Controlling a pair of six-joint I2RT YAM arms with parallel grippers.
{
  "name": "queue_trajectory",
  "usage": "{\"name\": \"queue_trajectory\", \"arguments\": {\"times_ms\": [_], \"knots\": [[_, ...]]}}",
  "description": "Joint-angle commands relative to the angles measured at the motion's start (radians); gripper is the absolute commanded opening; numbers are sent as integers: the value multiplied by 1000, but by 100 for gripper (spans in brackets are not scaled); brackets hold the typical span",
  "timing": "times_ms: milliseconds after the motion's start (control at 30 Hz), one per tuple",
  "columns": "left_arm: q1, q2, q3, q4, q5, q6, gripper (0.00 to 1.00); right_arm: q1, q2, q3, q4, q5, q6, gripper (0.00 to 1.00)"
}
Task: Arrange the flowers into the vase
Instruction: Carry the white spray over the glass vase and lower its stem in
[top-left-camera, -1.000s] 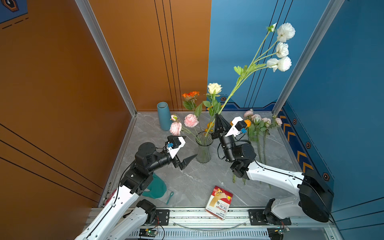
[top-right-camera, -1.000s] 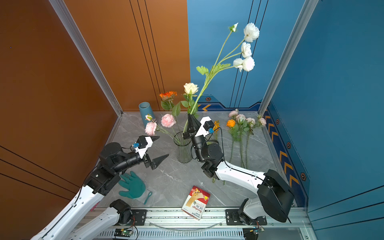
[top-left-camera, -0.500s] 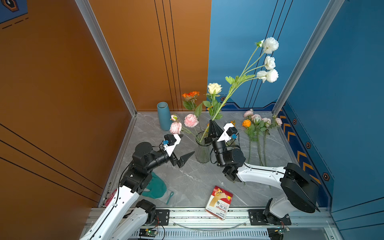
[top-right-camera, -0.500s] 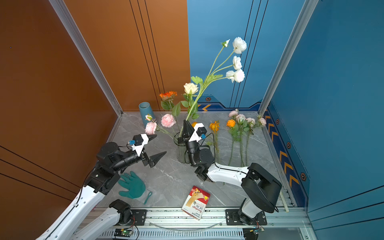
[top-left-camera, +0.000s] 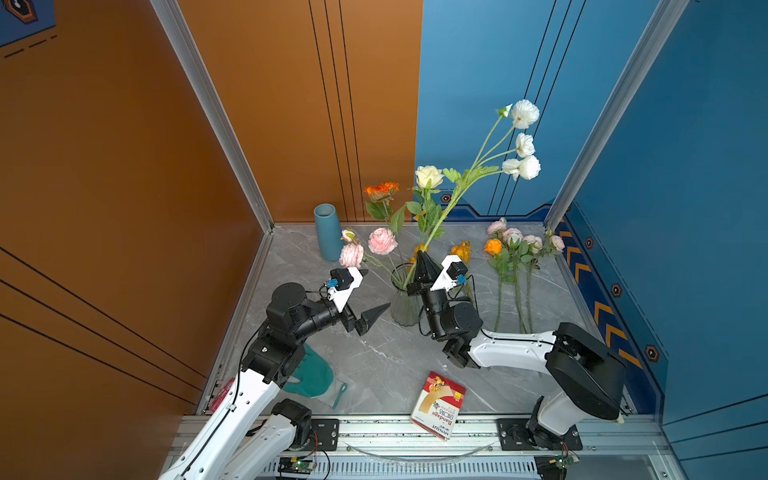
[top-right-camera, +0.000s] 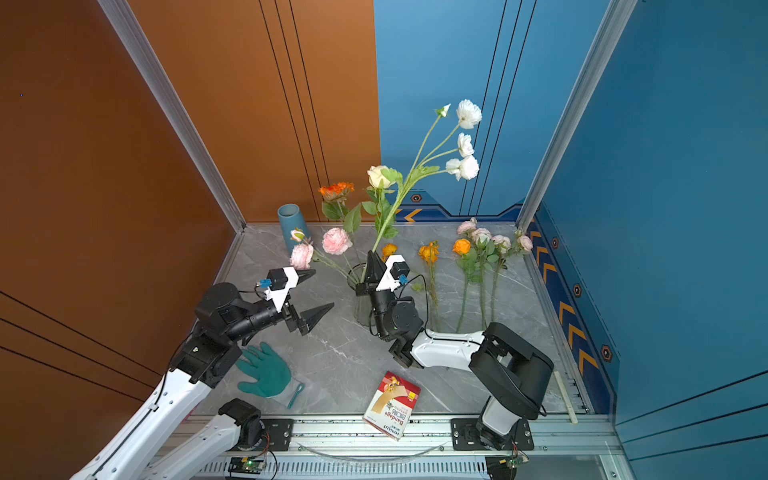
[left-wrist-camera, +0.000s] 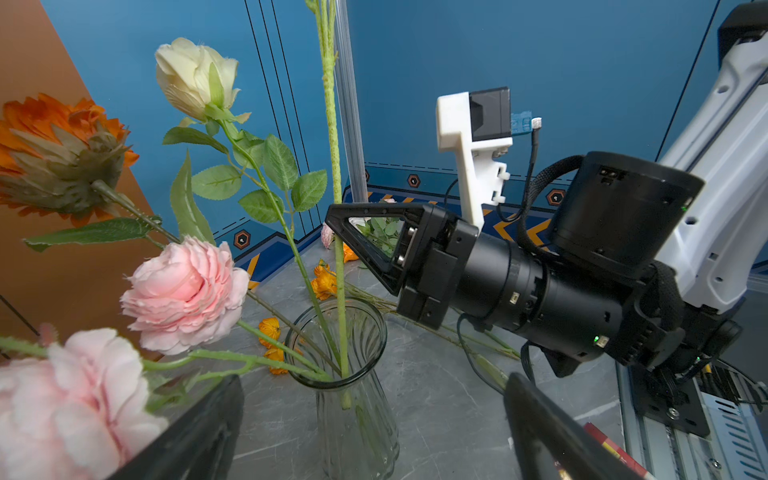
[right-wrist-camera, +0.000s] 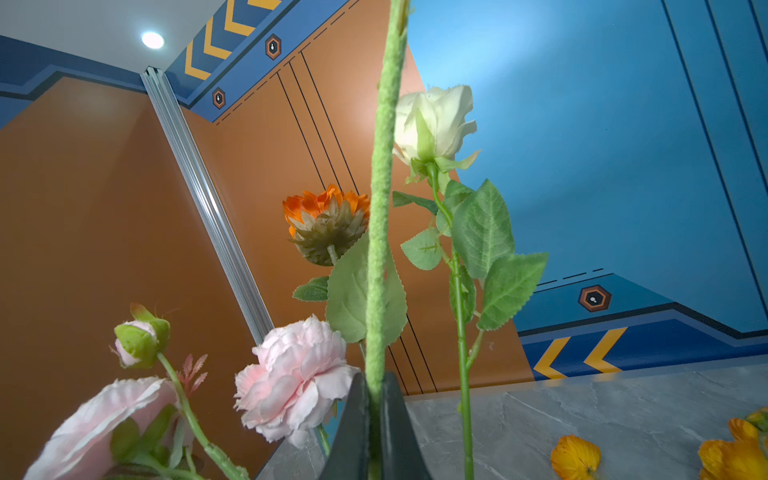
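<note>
Marble tabletop (top-left-camera: 395, 365): right gripper (top-left-camera: 424, 266) clamped white-flowered stem (top-left-camera: 457, 195), leaning toward 1 o'clock, foot in glass vase (top-left-camera: 405, 309); left gripper (top-left-camera: 372, 291) gaped empty at vase's 9 o'clock.

flowers (top-left-camera: 382, 240) crowd vase (top-left-camera: 400, 312) mouth, near tabletop (top-left-camera: 386, 357) holds glove and bandage box

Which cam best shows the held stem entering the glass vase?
Left wrist: the held stem passes through the glass vase mouth, right gripper clamped above. In both top views that gripper hides part of the vase. Right wrist shows the stem, no vase.
</note>
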Motion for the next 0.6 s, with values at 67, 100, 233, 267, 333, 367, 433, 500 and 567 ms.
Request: {"name": "queue_trajectory", "arguments": {"times_ms": [67, 100, 233, 267, 333, 367, 433, 500, 567], "knots": [[9, 6, -2, 28, 34, -15, 98, 19, 46, -6, 28, 20, 28, 0], [11, 6, -2, 28, 35, -16, 98, 22, 50, -9, 29, 20, 20, 0], [13, 8, -2, 29, 39, -18, 98, 38, 64, -22, 29, 21, -13, 1], [13, 8, 0, 30, 41, -17, 98, 42, 68, -24, 29, 20, -22, 2], [14, 9, 0, 29, 42, -20, 98, 46, 72, -32, 29, 23, -30, 4], [14, 9, 0, 30, 42, -21, 98, 48, 74, -36, 29, 23, -28, 5], [15, 9, 0, 30, 44, -21, 98, 49, 76, -42, 29, 23, -29, 9], [15, 9, 0, 29, 44, -21, 98, 52, 76, -48, 29, 22, -30, 11], [15, 12, 0, 30, 46, -20, 98, 56, 74, -57, 29, 20, -34, 13]]}}
